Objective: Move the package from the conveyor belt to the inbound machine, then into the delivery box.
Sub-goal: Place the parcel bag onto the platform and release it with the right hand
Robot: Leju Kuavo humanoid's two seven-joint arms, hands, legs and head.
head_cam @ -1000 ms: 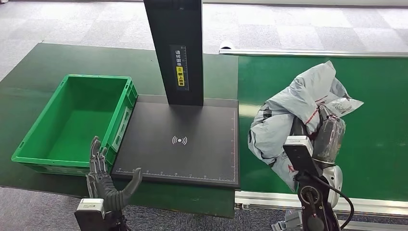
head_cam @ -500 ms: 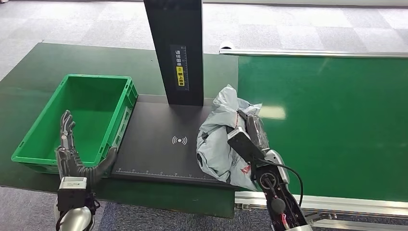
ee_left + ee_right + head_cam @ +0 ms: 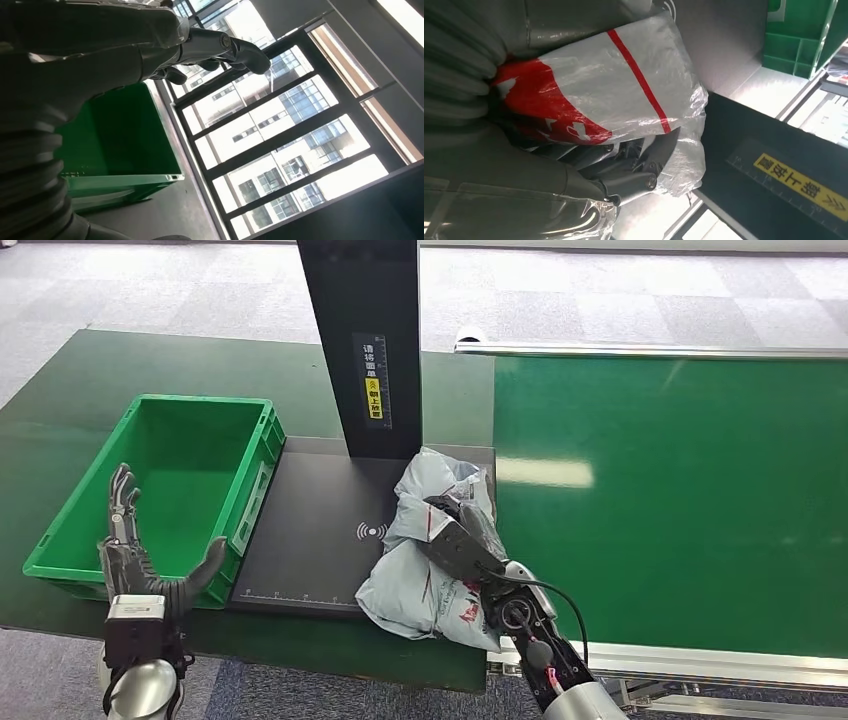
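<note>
right robot hand [image 3: 462, 540] grasping package [image 3: 425, 575] over black scanner plate [image 3: 315, 530] | left robot hand [image 3: 135, 560] released | grey carpet [image 3: 650, 295]

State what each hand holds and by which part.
The right hand grips the grey package around its crumpled middle, over the black scanner pad. The left hand holds nothing, fingers spread.

The black upright column [image 3: 362, 345] is planted at the far edge of the scanner plate [image 3: 310, 530], blocking passage there. The plate's right half is taken up by the grey package [image 3: 425, 560], gripped by the right hand [image 3: 462, 540]. Left of the plate, the green crate [image 3: 160, 490] is open-topped, its near rim flanked by the spread left hand [image 3: 140, 560].
</note>
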